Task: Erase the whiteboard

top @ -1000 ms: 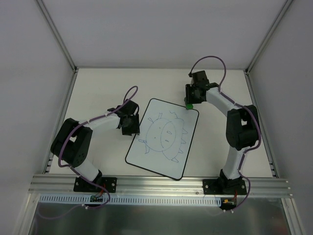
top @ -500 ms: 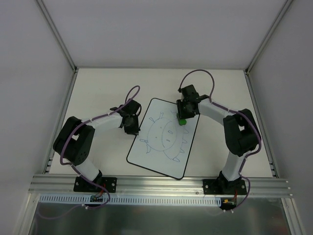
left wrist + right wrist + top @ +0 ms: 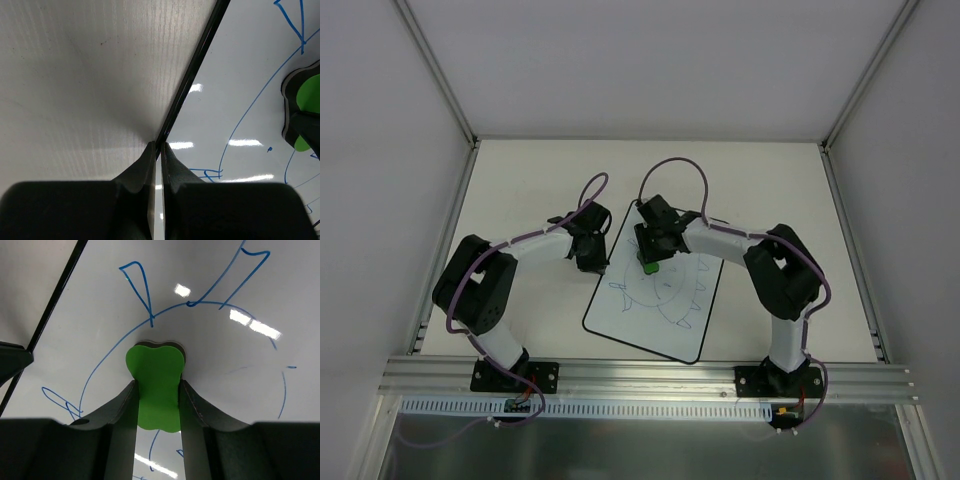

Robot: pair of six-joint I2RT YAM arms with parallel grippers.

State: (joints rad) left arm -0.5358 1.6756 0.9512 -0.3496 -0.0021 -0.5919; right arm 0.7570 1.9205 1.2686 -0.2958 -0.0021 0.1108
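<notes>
— Where's your whiteboard [image 3: 650,315]?
— Flat on the table [image 3: 520,190], blue doodles [image 3: 137,282] on it. Your right gripper [image 3: 157,385] clamps the green eraser [image 3: 155,360] on it; your left gripper [image 3: 159,146] is pinched together at its left edge.

You are looking at the whiteboard [image 3: 655,310], which is lying flat on the tabletop [image 3: 520,180], roughly midway between left and right. It is sitting skewed, with its far short end leaning toward the right. It is showing a glossy white face, rounded corners and a thin black edge (bright glints are showing on the surface). Blue marker lines [image 3: 137,282] are covering much of it: a big curved outline with pointed spikes.
</notes>
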